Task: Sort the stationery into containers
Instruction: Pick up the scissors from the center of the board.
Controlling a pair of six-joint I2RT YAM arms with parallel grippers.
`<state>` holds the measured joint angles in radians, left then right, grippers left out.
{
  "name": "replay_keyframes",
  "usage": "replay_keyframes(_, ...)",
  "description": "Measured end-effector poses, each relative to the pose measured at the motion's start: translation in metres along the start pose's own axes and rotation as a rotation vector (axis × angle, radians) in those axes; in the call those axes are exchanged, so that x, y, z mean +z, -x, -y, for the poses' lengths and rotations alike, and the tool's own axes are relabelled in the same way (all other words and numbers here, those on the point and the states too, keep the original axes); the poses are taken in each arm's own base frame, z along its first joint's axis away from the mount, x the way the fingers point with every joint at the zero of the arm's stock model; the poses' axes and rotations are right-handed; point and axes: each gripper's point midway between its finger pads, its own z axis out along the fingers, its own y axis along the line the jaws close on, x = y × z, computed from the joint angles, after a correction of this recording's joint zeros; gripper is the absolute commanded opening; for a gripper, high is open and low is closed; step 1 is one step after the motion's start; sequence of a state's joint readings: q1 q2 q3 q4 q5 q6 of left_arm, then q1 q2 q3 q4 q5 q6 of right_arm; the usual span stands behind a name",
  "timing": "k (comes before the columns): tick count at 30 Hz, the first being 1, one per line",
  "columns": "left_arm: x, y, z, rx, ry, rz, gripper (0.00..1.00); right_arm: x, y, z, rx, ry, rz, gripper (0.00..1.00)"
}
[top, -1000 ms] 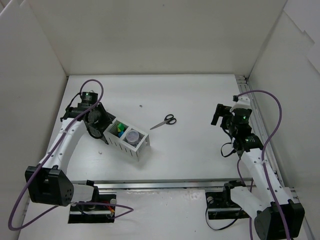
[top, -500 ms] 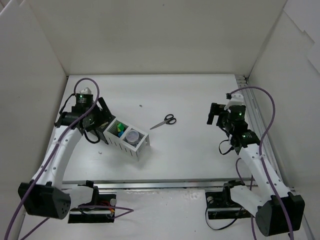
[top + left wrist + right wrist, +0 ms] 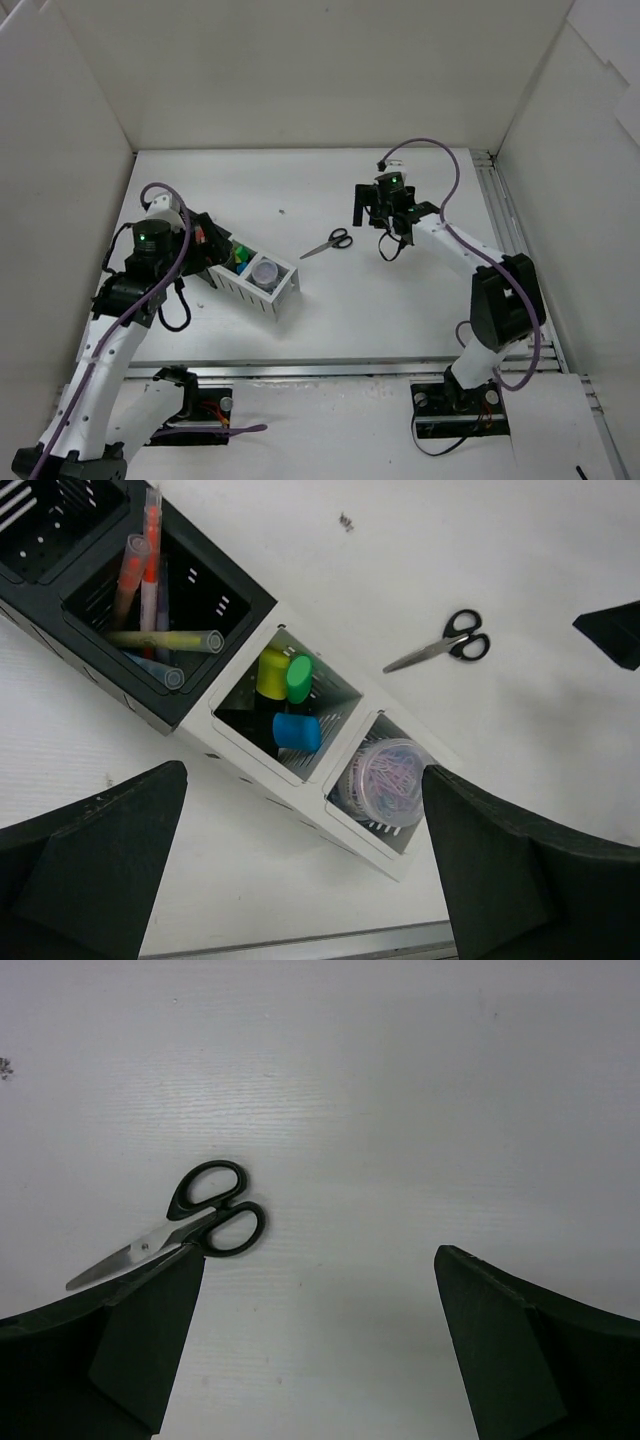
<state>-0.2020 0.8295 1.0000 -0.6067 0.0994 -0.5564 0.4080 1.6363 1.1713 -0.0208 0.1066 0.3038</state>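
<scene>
Bare table (image 3: 400, 300) all round the scissors (image 3: 326, 244) — mesh containers (image 3: 245, 292) close by the tip, to the left

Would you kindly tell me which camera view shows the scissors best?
The right wrist view: the scissors appear large and sharp, handles and blades clear. The left wrist view shows them whole but smaller; the top view shows them tiny.

A robotics lab test cell. A white table (image 3: 400, 300) stands boxed in by plain white panels (image 3: 300, 80) (back and both sides). Purple cables (image 3: 430, 141) loop from the left arm (image 3: 100, 340) and right arm (image 3: 450, 240).
</scene>
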Motion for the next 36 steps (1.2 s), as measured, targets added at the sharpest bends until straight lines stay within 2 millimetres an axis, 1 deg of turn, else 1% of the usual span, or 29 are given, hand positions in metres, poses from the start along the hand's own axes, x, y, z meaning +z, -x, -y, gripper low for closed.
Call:
replay_keyframes(4, 0.015, -0.013, -0.008, 0.006, 0.037, -0.056, 0.99, 0.029, -0.016, -0.016, -0.001, -0.032, -0.068, 0.97)
replay_keyframes(6, 0.016, -0.016, -0.010, 0.007, 0.045, -0.058, 0.99, 0.039, -0.026, -0.024, -0.009, -0.049, -0.102, 0.95)
replay_keyframes(10, 0.012, -0.011, -0.011, 0.011, 0.051, -0.029, 1.00, 0.053, -0.050, -0.031, -0.032, -0.088, -0.162, 0.92)
replay_keyframes(12, 0.011, -0.009, -0.013, 0.012, 0.059, -0.013, 1.00, 0.058, -0.062, -0.031, -0.050, -0.109, -0.193, 0.91)
replay_keyframes(13, 0.011, -0.009, -0.014, 0.012, 0.063, -0.007, 0.99, 0.060, -0.067, -0.030, -0.057, -0.122, -0.206, 0.89)
replay_keyframes(14, 0.011, -0.010, -0.016, 0.012, 0.069, -0.007, 1.00, 0.062, -0.072, -0.029, -0.065, -0.135, -0.219, 0.88)
replay_keyframes(15, 0.012, -0.012, -0.018, 0.012, 0.075, -0.009, 0.99, 0.065, -0.077, -0.028, -0.070, -0.147, -0.230, 0.84)
replay_keyframes(18, 0.015, -0.018, -0.023, 0.013, 0.090, -0.023, 1.00, 0.072, -0.092, -0.021, -0.078, -0.181, -0.265, 0.81)
replay_keyframes(19, 0.016, -0.020, -0.024, 0.013, 0.094, -0.027, 1.00, 0.073, -0.089, -0.022, -0.074, -0.185, -0.257, 0.75)
replay_keyframes(20, 0.017, -0.021, -0.026, 0.014, 0.101, -0.030, 1.00, 0.074, -0.089, -0.020, -0.075, -0.194, -0.256, 0.72)
replay_keyframes(24, 0.017, -0.019, -0.029, 0.015, 0.123, -0.020, 0.99, 0.081, -0.085, -0.022, -0.075, -0.213, -0.242, 0.45)
replay_keyframes(25, 0.017, -0.018, -0.030, 0.015, 0.128, -0.017, 1.00, 0.083, -0.083, -0.022, -0.076, -0.218, -0.236, 0.28)
replay_keyframes(27, 0.017, -0.017, -0.032, 0.016, 0.141, -0.011, 0.99, 0.086, -0.082, -0.023, -0.081, -0.222, -0.232, 0.16)
replay_keyframes(28, 0.017, -0.017, -0.033, 0.016, 0.145, -0.008, 0.99, 0.087, -0.082, -0.023, -0.082, -0.228, -0.227, 0.03)
replay_keyframes(29, 0.017, -0.017, -0.034, 0.016, 0.148, -0.007, 1.00, 0.087, -0.081, -0.022, -0.083, -0.234, -0.222, 0.00)
replay_keyframes(33, 0.019, -0.017, -0.034, 0.030, 0.148, -0.012, 1.00, 0.085, -0.079, -0.015, -0.117, -0.262, -0.219, 0.00)
replay_keyframes(36, 0.024, -0.020, -0.027, 0.063, 0.101, -0.041, 1.00, 0.079, -0.073, -0.011, -0.175, -0.281, -0.195, 0.00)
